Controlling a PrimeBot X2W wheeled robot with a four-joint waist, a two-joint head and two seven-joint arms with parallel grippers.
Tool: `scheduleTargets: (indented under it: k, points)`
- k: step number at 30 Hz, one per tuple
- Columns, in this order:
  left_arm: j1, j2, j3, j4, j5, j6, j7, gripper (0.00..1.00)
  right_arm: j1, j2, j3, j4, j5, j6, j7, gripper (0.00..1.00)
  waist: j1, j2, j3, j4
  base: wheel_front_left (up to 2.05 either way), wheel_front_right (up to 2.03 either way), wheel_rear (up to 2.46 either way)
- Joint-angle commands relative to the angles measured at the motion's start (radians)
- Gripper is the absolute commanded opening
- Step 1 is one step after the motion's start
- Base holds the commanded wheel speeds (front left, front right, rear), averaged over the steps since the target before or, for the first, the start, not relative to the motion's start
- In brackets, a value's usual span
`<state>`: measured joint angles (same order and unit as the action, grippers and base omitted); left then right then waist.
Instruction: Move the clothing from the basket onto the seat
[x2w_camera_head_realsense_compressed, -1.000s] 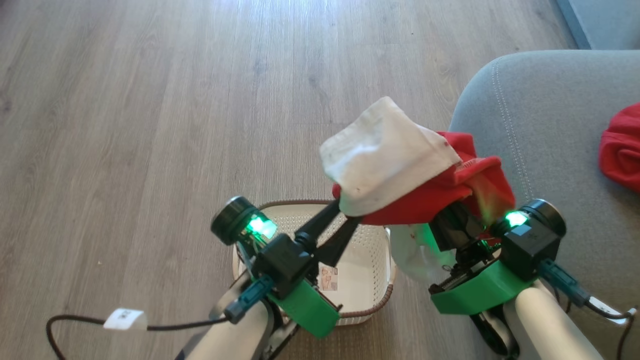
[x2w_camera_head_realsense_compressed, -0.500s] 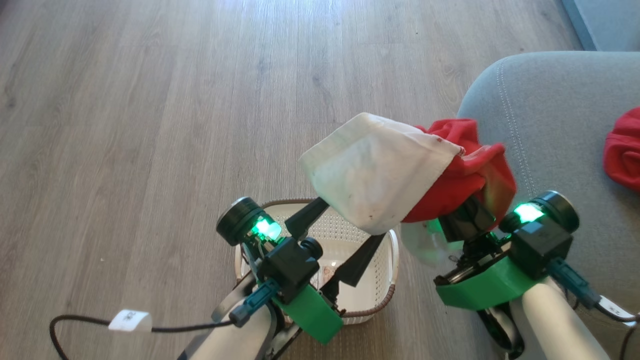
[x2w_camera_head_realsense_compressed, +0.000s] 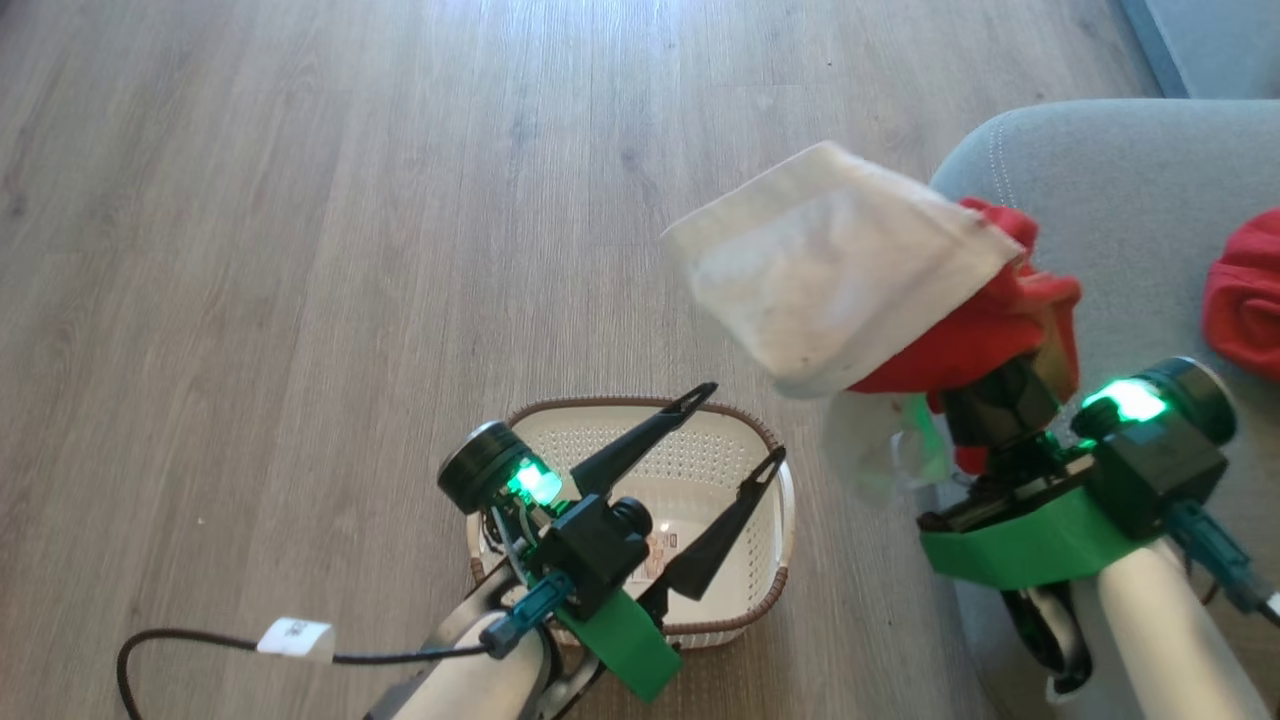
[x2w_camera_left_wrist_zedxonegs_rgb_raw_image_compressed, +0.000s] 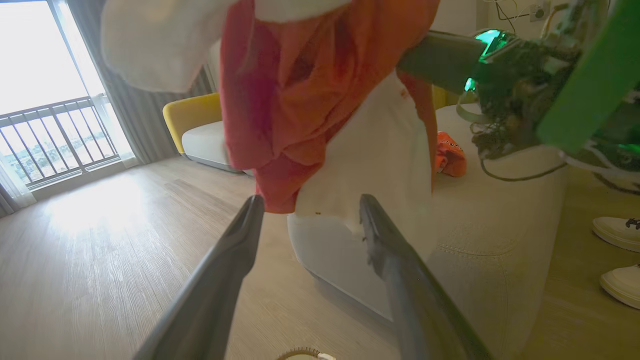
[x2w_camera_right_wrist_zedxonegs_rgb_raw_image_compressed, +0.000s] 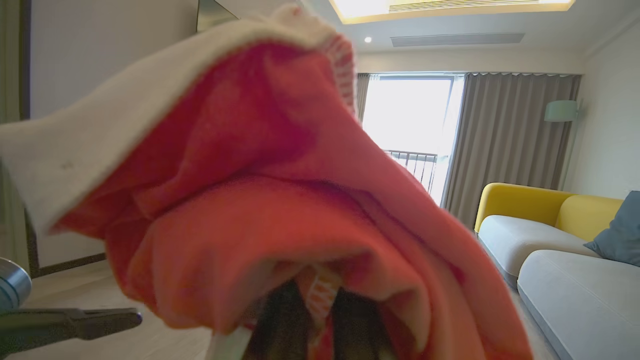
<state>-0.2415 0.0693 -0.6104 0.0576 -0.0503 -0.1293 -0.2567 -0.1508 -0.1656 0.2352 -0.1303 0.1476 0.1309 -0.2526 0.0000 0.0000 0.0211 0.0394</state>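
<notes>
Red fabric garment with white panel (x2w_camera_head_realsense_compressed: 850, 260) hides fingertips of right gripper (x2w_camera_right_wrist_zedxonegs_rgb_raw_image_compressed: 316, 312) clenched on it; left gripper (x2w_camera_head_realsense_compressed: 741, 422), at seven o'clock, splayed empty.

One red-and-white garment (x2w_camera_head_realsense_compressed: 850, 270): bunched, white panel uppermost, raised in the air beside the seat's rounded corner. A further red garment (x2w_camera_head_realsense_compressed: 1245, 300): crumpled, lying on the grey upholstered seat (x2w_camera_head_realsense_compressed: 1120, 200). Cream perforated basket (x2w_camera_head_realsense_compressed: 690, 472), brown woven-look rim: upright on the floor, label sticker inside.
</notes>
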Motion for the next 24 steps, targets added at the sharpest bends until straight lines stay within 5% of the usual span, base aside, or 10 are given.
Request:
scheduleTargets:
  k: [1, 24]
  points:
    - [-0.022, 0.010, 0.033, -0.021, 0.005, -0.001, -0.005, 1.00, -0.028, -0.008, -0.001, -0.047, -0.011, 0.000, -0.009, 0.00, 0.0000, 0.0000, 0.000, -0.002, 0.00, 0.00, 0.00]
    - [0.033, 0.052, 0.005, 0.076, -0.004, -0.001, -0.005, 1.00, 0.121, 0.042, -0.289, -0.006, -0.057, 0.000, -0.009, 0.00, 0.0000, 0.0000, -0.004, -0.036, 0.00, 0.00, 0.00]
